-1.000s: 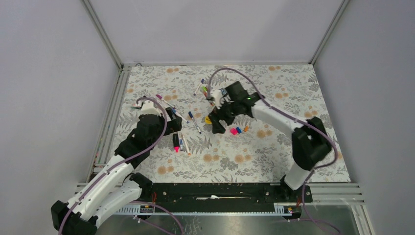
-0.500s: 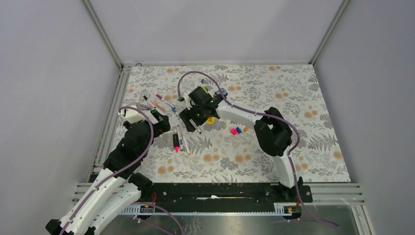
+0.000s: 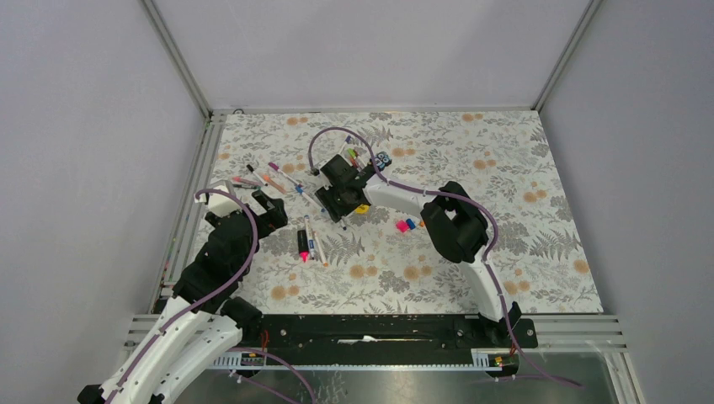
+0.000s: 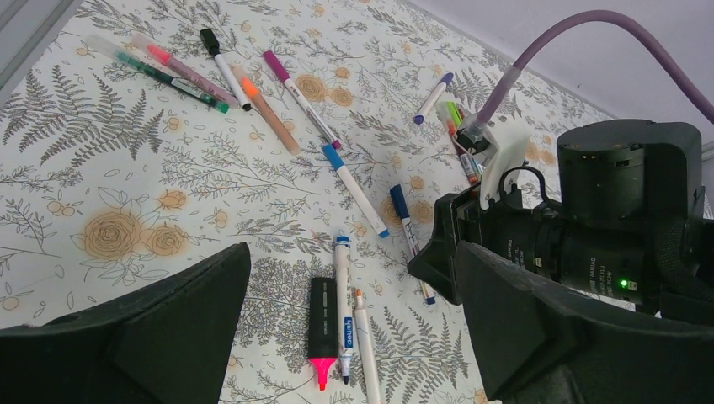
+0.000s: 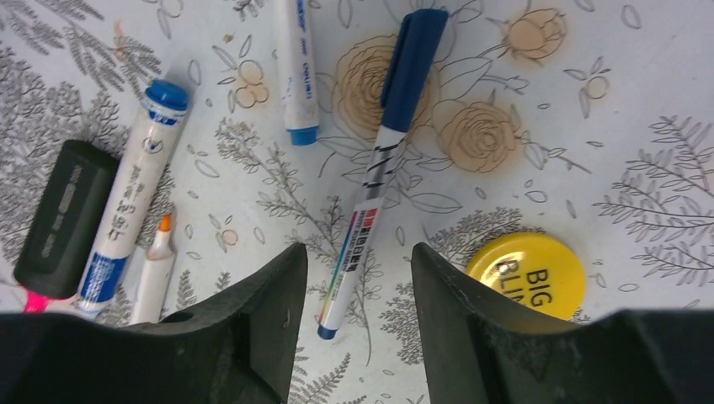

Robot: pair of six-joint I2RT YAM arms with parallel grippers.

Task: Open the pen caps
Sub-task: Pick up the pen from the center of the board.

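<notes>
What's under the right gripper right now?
A white pen with a dark blue cap lies there, its tail end between the right gripper's parted fingers. One finger covers the yellow disc's lower edge.

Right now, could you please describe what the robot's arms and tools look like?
The left arm and right arm share white shell links, black joint housings and a looping purple cable each. The left tool and right tool are matte black with two blunt wedge fingers. A green light glows behind the right tool.

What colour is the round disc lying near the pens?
Yellow disc with black lettering; clearest in the right wrist view.
</notes>
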